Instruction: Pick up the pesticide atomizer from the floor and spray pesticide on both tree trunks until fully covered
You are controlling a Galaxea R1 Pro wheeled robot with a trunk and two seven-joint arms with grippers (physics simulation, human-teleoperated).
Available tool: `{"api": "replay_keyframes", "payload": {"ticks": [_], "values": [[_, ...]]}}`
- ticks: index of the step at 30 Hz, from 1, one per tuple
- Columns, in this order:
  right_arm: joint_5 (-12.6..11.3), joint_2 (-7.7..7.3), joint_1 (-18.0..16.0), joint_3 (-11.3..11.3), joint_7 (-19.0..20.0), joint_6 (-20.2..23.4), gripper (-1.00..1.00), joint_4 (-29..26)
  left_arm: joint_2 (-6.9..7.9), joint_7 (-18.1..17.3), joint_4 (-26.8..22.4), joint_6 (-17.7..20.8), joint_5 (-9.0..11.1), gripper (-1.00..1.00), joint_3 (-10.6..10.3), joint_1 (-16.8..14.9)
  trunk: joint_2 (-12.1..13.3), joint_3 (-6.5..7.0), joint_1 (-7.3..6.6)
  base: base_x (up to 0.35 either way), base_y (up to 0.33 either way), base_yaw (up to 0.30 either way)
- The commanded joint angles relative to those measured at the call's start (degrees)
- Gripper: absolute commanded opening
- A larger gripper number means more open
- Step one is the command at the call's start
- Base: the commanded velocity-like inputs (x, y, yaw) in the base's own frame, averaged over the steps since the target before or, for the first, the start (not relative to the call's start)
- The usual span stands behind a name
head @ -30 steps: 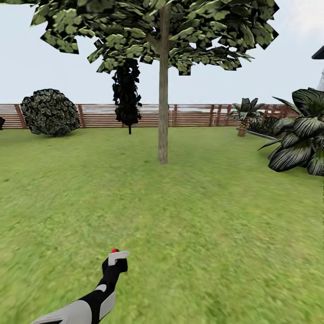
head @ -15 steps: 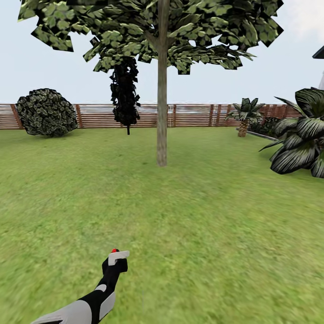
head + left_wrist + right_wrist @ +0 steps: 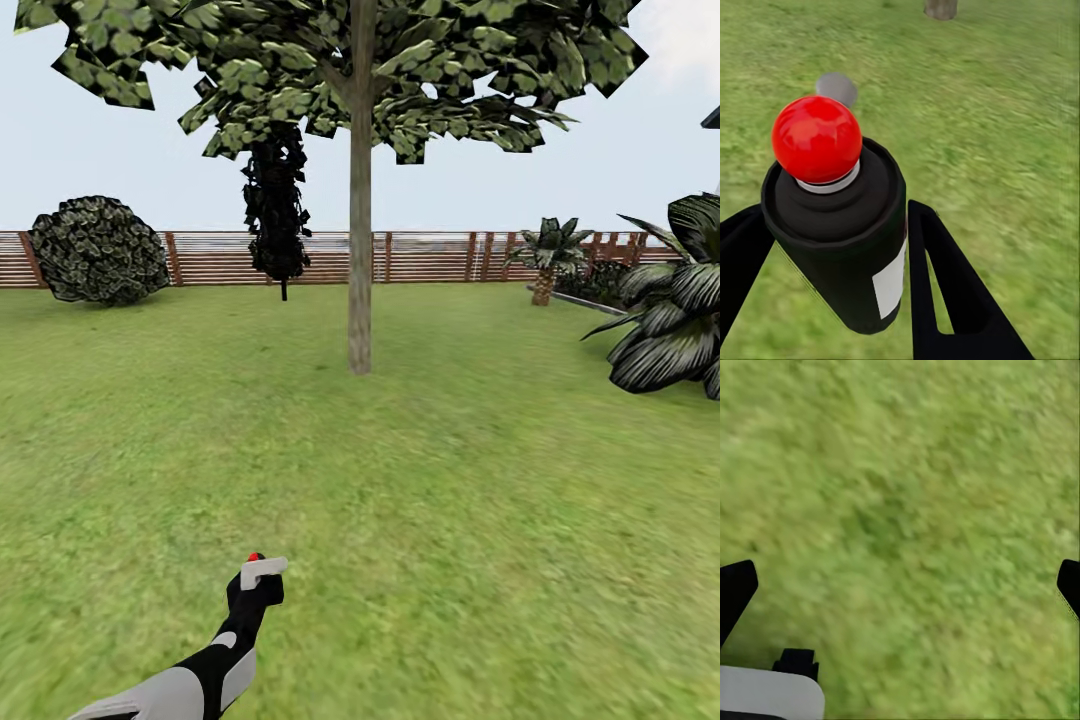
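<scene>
Green lawn (image 3: 480, 500): covers the ground of the garden from the near edge of the head view back to the fence; grass texture blurred in all three views.
Left gripper (image 3: 832, 247): closed around the pesticide atomizer (image 3: 844, 225); one black finger (image 3: 945, 292) against each side of the bottle body.
Atomizer, left wrist view: black body, white label patch on its side, red round tip on top, grey part behind the tip.
Atomizer, head view: held at the end of the left arm, low and left of centre (image 3: 258, 575); grey head and red tip point forward toward the tree, well apart from it.
Tree (image 3: 340, 80): one broadleaf tree straight ahead, flat green leaf crown across the top of the head view.
Tree trunk (image 3: 360, 200): upright, bare, grey-brown; base stands on the grass. Its foot also shows at the far edge of the left wrist view (image 3: 941, 7).
Pesticide: no white specks discernible on the bark at this range.
Right gripper (image 3: 900, 585): fingers spread wide, only the black tips at the frame edges, bare grass between them.
Fence (image 3: 440, 257): wooden slats, runs behind the tree.
Other plants: round bush (image 3: 97, 250) at far left by the fence; dark narrow conifer (image 3: 275, 215) left of the trunk; small palm (image 3: 545, 255) near the fence; broad-leaved plant (image 3: 670, 300) at the right.
</scene>
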Motion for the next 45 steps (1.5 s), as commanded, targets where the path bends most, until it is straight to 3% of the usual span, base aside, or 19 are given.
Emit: {"api": "replay_keyframes", "payload": {"ticks": [1,45], "values": [[0.0,0.0,0.0,0.0,0.0,0.0,1.0,0.0,0.0,0.0,-0.01,0.0,-0.01,-1.0,-0.03,0.0,0.0,0.0,0.0,0.35,0.0,0.0],[0.09,0.04,0.0,0.0,0.09,0.18,1.0,0.0,0.0,0.0,-0.01,0.0,-0.01,-1.0,-0.03,0.0,0.0,0.0,0.0,0.35,0.0,0.0]]}}
